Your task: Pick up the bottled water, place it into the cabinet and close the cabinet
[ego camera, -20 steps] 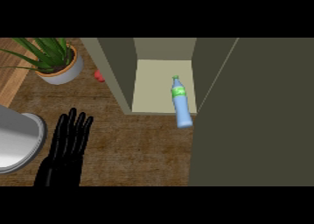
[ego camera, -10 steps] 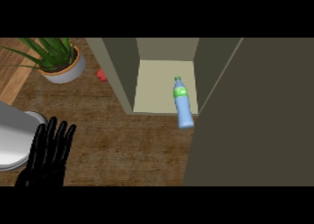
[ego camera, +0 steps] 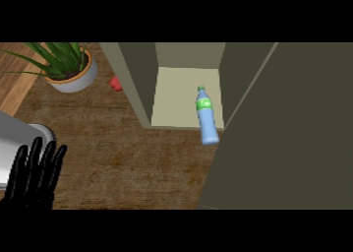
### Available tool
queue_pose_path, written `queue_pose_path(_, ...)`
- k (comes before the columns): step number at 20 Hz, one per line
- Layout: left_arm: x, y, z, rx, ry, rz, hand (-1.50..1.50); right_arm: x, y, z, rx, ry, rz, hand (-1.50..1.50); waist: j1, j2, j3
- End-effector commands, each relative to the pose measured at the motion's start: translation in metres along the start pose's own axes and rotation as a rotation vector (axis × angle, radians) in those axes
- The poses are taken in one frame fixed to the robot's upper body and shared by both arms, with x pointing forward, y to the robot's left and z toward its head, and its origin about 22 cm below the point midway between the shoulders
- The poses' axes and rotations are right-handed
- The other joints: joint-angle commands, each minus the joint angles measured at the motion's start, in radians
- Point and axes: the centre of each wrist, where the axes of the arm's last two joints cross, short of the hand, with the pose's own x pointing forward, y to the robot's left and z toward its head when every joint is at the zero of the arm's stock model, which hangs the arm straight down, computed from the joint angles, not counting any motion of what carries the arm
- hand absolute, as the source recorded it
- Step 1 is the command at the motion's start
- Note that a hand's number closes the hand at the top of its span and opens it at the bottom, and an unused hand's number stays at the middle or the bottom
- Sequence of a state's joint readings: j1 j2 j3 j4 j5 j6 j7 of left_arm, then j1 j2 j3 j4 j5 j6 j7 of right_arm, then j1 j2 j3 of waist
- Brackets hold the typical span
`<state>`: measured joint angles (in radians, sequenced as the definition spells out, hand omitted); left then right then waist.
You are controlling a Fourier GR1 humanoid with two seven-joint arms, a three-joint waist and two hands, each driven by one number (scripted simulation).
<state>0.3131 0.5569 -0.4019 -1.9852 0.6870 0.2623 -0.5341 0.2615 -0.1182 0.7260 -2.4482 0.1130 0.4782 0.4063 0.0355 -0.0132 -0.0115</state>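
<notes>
Cabinet door (ego camera: pixel 295 133) hides the cabinet's right side, left hand (ego camera: pixel 35 177) cut at the wrist, red object (ego camera: pixel 116 82) half hidden behind the wall.

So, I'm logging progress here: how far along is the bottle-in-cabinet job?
Mostly done: the bottled water lies in the cabinet, its base poking over the front edge. Nothing is in hand; the left hand shows open at lower left. The cabinet door stands open, so closing remains.
</notes>
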Motion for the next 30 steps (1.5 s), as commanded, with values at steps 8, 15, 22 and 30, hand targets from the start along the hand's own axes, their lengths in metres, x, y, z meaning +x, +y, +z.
queue_pose_path(8, 0.007, 0.011, 0.003, -0.032, 0.004, 0.014, -1.50, 0.010, 0.010, -0.040, -0.049, -0.055, 0.033, 1.50, 0.014, 0.007, -0.002)
queue_pose_path(15, 0.010, 0.013, 0.003, -0.040, -0.004, 0.023, -1.50, 0.009, 0.004, -0.043, -0.022, -0.059, 0.041, 1.50, 0.032, 0.015, -0.003)
queue_pose_path(22, 0.013, 0.017, 0.004, -0.054, -0.019, 0.034, -1.50, 0.003, 0.000, -0.041, -0.038, -0.054, -0.018, 1.50, 0.060, 0.025, -0.004)
queue_pose_path(30, 0.016, 0.022, 0.001, -0.101, -0.016, 0.046, -1.50, -0.019, 0.009, -0.051, 0.124, -0.008, -0.203, 1.50, 0.116, 0.056, -0.004)
